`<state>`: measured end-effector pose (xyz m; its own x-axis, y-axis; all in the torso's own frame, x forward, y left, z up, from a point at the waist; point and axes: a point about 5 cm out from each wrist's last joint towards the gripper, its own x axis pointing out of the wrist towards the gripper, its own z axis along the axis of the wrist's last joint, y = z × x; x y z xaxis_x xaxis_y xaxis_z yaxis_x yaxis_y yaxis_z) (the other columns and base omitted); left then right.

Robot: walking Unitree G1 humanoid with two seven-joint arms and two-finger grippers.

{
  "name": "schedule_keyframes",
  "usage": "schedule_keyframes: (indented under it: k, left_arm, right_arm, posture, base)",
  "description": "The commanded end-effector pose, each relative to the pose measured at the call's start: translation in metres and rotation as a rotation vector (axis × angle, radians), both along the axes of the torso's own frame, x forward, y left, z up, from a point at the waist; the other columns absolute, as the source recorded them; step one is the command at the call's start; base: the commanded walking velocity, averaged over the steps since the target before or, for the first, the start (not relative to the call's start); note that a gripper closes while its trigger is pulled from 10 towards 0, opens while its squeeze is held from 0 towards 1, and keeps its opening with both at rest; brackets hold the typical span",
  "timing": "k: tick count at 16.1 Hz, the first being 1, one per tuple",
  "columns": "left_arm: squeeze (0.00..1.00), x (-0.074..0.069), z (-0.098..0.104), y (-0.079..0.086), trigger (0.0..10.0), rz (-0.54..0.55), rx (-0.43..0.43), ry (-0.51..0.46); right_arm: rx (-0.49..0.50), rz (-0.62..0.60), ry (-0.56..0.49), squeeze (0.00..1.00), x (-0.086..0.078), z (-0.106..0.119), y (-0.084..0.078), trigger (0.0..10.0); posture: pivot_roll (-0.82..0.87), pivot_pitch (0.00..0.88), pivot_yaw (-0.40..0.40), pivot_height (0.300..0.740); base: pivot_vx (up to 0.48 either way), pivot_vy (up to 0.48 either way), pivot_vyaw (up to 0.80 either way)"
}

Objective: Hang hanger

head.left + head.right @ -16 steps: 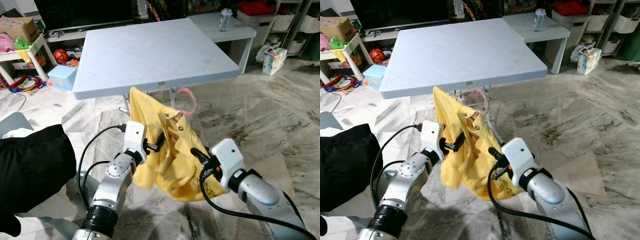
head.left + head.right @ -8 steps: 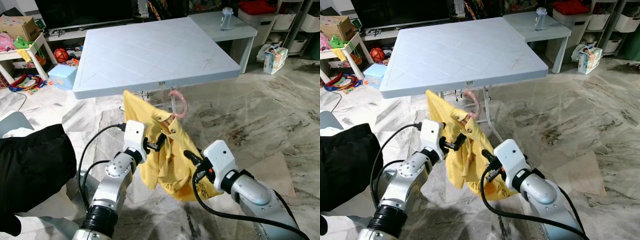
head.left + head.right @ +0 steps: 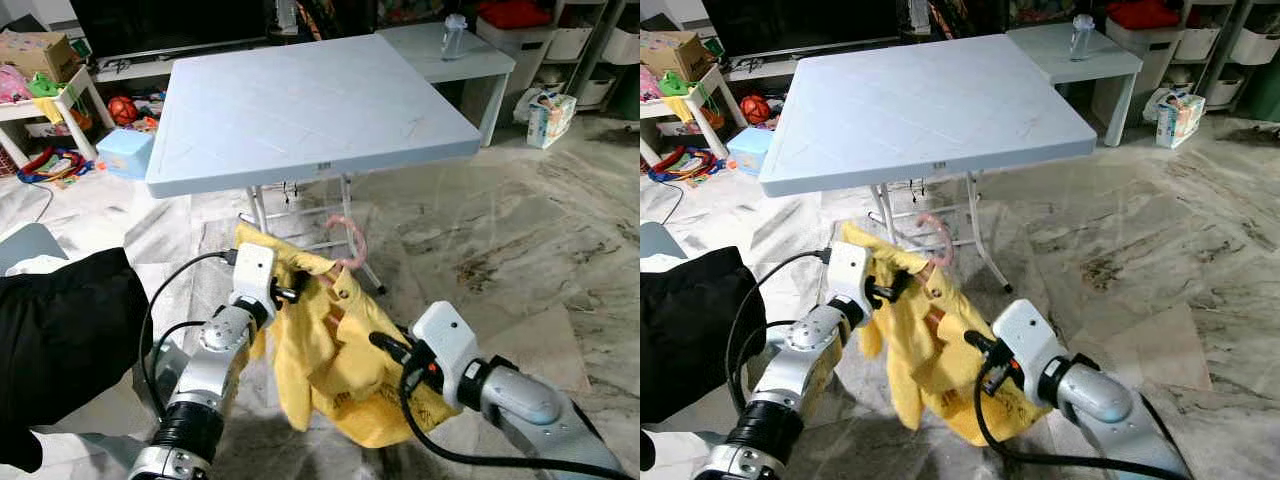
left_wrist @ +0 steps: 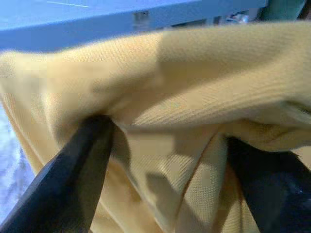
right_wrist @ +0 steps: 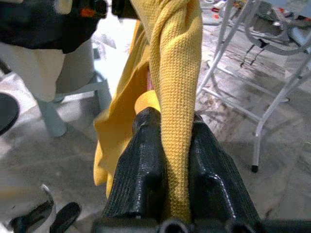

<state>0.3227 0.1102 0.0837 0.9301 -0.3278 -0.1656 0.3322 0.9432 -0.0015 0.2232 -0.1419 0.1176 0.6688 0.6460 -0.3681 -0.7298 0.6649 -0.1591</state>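
Note:
A yellow shirt (image 3: 335, 360) on a pink hanger hangs bunched between my two grippers, low over the marble floor in front of the white folding table (image 3: 300, 100). The hanger's pink hook (image 3: 350, 240) sticks up from the collar, below the table's front edge. My left gripper (image 3: 290, 293) is open at the shirt's upper left shoulder; in the left wrist view yellow cloth (image 4: 194, 121) lies between its black fingers (image 4: 82, 170). My right gripper (image 5: 177, 160) is shut on a fold of the shirt lower on the right, also visible from the head (image 3: 980, 350).
The table's metal legs (image 3: 260, 210) stand just behind the shirt. A black garment (image 3: 60, 350) lies at my left. A blue box (image 3: 125, 155) and toys sit at the far left. A white bench with a bottle (image 3: 455, 35) and storage bins stands at the back right.
Both grippers have come down with the shirt. The left gripper has shifted left, and the pink hook now sits lower, further beneath the table edge.

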Motion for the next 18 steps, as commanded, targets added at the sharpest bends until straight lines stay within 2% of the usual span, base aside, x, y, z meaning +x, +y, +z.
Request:
schedule_keyframes:
  k: [1, 2, 3, 4, 5, 6, 8, 9, 12, 14, 15, 17, 18]
  left_arm:
    - [0.0, 0.002, 0.001, 0.014, 3.1, 0.058, 0.031, -0.011]
    - [0.0, 0.002, 0.002, 0.02, 3.1, 0.082, 0.051, -0.018]
    - [0.0, 0.001, 0.002, 0.029, 6.1, 0.112, 0.075, -0.018]
    - [0.0, 0.0, 0.002, 0.034, 7.5, 0.12, 0.079, -0.017]
    - [0.0, -0.001, 0.003, 0.036, 7.5, 0.122, 0.079, -0.019]
    - [0.0, -0.002, 0.003, 0.04, 10.0, 0.123, 0.099, -0.027]
    - [0.0, -0.003, 0.003, 0.05, 10.0, 0.156, 0.138, -0.034]
    - [0.0, -0.003, 0.003, 0.063, 10.0, 0.206, 0.171, -0.038]
    - [0.0, -0.001, 0.001, 0.081, 10.0, 0.26, 0.221, -0.022]
    - [0.0, 0.003, 0.004, 0.086, 10.0, 0.277, 0.224, -0.023]
    - [0.0, 0.004, 0.004, 0.087, 10.0, 0.279, 0.224, -0.023]
    - [0.0, 0.004, 0.004, 0.086, 10.0, 0.278, 0.223, -0.022]
    - [0.0, 0.004, 0.003, 0.085, 10.0, 0.272, 0.221, -0.016]
  right_arm:
    - [0.0, 0.024, -0.061, 0.0, 0.001, 0.013, -0.003, 10.0]
    - [-0.046, -0.004, -0.067, 0.0, 0.005, 0.011, -0.013, 10.0]
    - [-0.121, -0.035, -0.082, 0.0, 0.01, 0.008, -0.028, 10.0]
    - [-0.16, -0.053, -0.088, 0.0, 0.013, 0.007, -0.035, 10.0]
    - [-0.177, -0.061, -0.09, 0.0, 0.014, 0.006, -0.038, 10.0]
    - [-0.212, -0.055, -0.084, 0.0, 0.014, 0.004, -0.044, 10.0]
    - [-0.231, -0.024, -0.068, 0.0, 0.011, 0.002, -0.046, 10.0]
    - [-0.25, 0.008, -0.061, 0.0, 0.008, 0.001, -0.049, 10.0]
    - [-0.267, 0.055, -0.034, 0.0, 0.001, 0.004, -0.06, 10.0]
    - [-0.249, 0.123, -0.008, 0.0, -0.011, 0.012, -0.069, 10.0]
    - [-0.201, 0.155, 0.02, 0.0, -0.018, 0.019, -0.074, 10.0]
    - [-0.155, 0.177, 0.052, 0.0, -0.024, 0.029, -0.084, 10.0]
    - [-0.157, 0.182, 0.059, 0.0, -0.026, 0.038, -0.096, 10.0]
  posture:
    - [-0.14, 0.045, 0.055, 0.74]
    - [-0.13, 0.045, 0.053, 0.74]
    - [-0.13, 0.046, 0.052, 0.74]
    - [-0.13, 0.046, 0.051, 0.74]
    - [-0.12, 0.048, 0.049, 0.74]
    - [-0.12, 0.05, 0.046, 0.74]
    - [-0.12, 0.05, 0.045, 0.74]
    - [-0.12, 0.048, 0.043, 0.74]
    - [-0.12, 0.046, 0.039, 0.74]
    - [-0.12, 0.045, 0.037, 0.74]
    - [-0.12, 0.045, 0.037, 0.74]
    - [-0.13, 0.048, 0.041, 0.74]
    - [-0.13, 0.05, 0.04, 0.74]
  base:
    - [0.0, 0.0, 0.0]
    - [0.0, 0.0, 0.0]
    - [0.0, 0.0, 0.0]
    - [0.0, 0.0, 0.0]
    - [0.0, 0.0, 0.0]
    - [0.0, 0.0, 0.0]
    - [0.0, 0.0, 0.0]
    - [0.0, 0.0, 0.0]
    - [0.0, 0.0, 0.0]
    - [0.0, 0.0, 0.0]
    - [0.0, 0.0, 0.0]
    - [0.0, 0.0, 0.0]
    - [0.0, 0.0, 0.0]
